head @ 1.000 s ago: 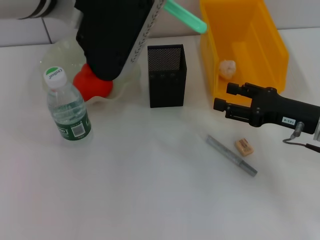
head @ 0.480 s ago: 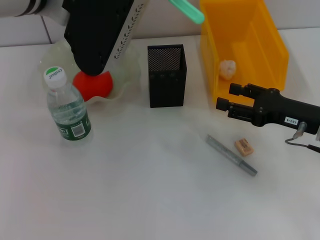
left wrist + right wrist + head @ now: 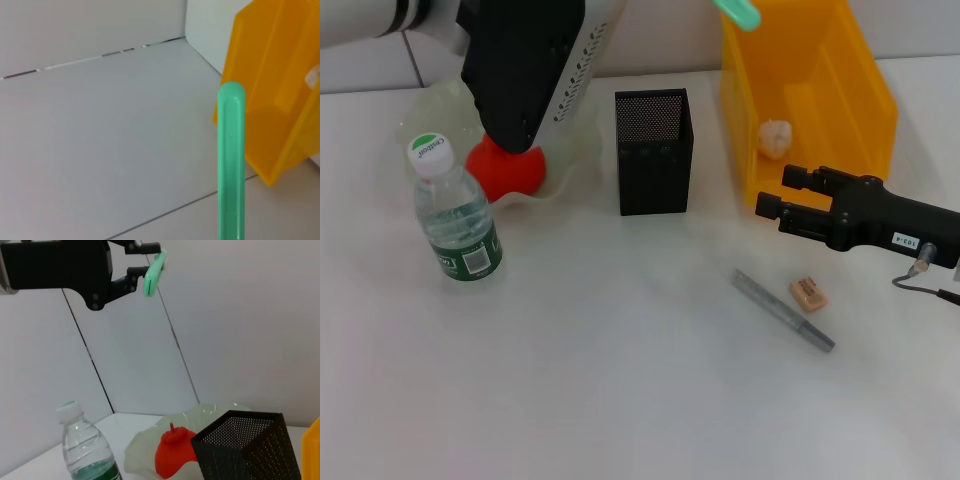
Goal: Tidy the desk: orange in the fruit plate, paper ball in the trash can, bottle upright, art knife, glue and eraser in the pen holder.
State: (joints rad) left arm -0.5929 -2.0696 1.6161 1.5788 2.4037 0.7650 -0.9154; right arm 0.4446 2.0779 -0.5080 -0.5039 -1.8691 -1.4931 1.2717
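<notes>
My left gripper (image 3: 141, 266) is raised high behind the pen holder (image 3: 654, 150), shut on a slim green stick (image 3: 738, 12), which could be the glue or the art knife. The stick's tip (image 3: 231, 165) points toward the trash can (image 3: 810, 90), which holds the paper ball (image 3: 775, 137). My right gripper (image 3: 775, 192) hovers open and empty in front of the trash can. Just in front of it on the table lie the eraser (image 3: 808, 292) and a slim grey bar (image 3: 783, 311). The orange (image 3: 505, 170) rests in the fruit plate (image 3: 575, 150). The bottle (image 3: 455, 215) stands upright.
The left arm's black body (image 3: 525, 60) hangs over the fruit plate and hides part of it. White tabletop stretches in front of the bottle and pen holder. A wall runs close behind the trash can.
The left arm has lifted the green stick up and to the right, so its tip is now at the top edge above the trash can. The right gripper has drifted slightly right.
</notes>
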